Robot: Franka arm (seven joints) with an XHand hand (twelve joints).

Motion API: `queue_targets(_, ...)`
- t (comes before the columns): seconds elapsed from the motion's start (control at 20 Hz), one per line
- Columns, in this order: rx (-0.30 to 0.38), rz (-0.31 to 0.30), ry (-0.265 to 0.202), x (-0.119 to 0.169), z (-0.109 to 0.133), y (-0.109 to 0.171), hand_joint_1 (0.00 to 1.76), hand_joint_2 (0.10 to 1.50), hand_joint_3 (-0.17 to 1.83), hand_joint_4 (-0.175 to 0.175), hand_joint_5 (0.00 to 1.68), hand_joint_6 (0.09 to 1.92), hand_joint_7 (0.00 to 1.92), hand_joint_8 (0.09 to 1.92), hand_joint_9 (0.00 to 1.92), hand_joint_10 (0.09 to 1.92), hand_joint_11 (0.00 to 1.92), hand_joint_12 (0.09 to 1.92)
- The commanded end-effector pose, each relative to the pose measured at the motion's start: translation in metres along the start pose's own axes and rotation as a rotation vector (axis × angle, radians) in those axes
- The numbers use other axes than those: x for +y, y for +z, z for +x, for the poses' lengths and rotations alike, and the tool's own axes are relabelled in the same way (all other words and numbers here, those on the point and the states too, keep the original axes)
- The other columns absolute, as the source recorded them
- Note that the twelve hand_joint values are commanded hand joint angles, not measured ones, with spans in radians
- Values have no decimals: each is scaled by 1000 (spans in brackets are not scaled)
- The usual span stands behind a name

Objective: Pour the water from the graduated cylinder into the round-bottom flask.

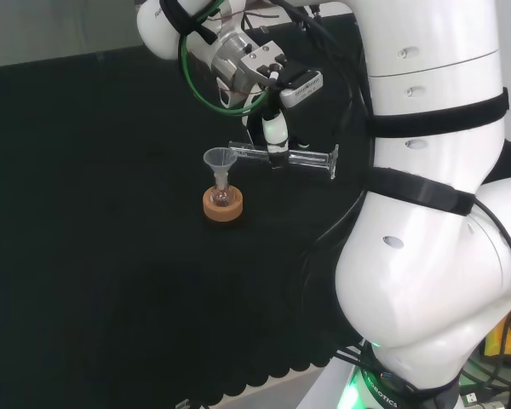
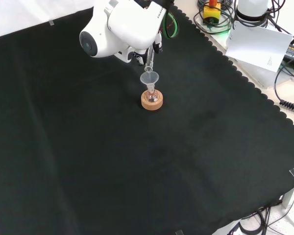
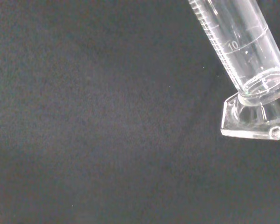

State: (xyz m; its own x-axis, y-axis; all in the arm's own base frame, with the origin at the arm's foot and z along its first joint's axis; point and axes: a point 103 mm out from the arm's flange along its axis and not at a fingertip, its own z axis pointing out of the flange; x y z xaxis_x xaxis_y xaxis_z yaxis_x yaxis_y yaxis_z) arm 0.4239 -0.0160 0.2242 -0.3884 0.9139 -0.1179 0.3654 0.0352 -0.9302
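Glass cylinder [image 3: 245,56] sits closest in the wrist view, its graduated wall and hexagonal foot over black cloth [image 3: 107,116]. It looks light, rigid, slippery and breakable, so I judge mid-barrel the sensible place to hold it. In the head view the hand [image 1: 275,136] has its fingers wrapped around the barrel there, the cylinder [image 1: 283,157] lying almost level, foot to the right, mouth at the funnel [image 1: 220,160]. That funnel stands in the flask [image 1: 223,198] on a cork ring [image 1: 224,210], left of and below the hand.
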Motion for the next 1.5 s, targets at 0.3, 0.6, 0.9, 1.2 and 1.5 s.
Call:
queue_targets(0.3, -3, 19, 13, -3, -3, 0, 1248, 1147, 0, -175, 901, 1102, 937, 1100, 1399, 115, 1128, 826)
queue_targets(0.6, -12, 29, 22, -5, -2, -3, 1248, 1147, 0, -175, 900, 1103, 936, 1101, 1401, 112, 1129, 824)
queue_targets(0.9, -20, 37, 29, -7, -1, -5, 1248, 1147, 0, -175, 900, 1104, 936, 1102, 1402, 109, 1130, 822)
queue_targets(1.2, -30, 48, 40, -9, 3, -9, 1248, 1148, 0, -175, 899, 1105, 935, 1103, 1404, 107, 1131, 821)
queue_targets(1.5, -47, 57, 51, -11, 16, -16, 1248, 1148, 0, -175, 899, 1106, 935, 1104, 1405, 104, 1132, 819)
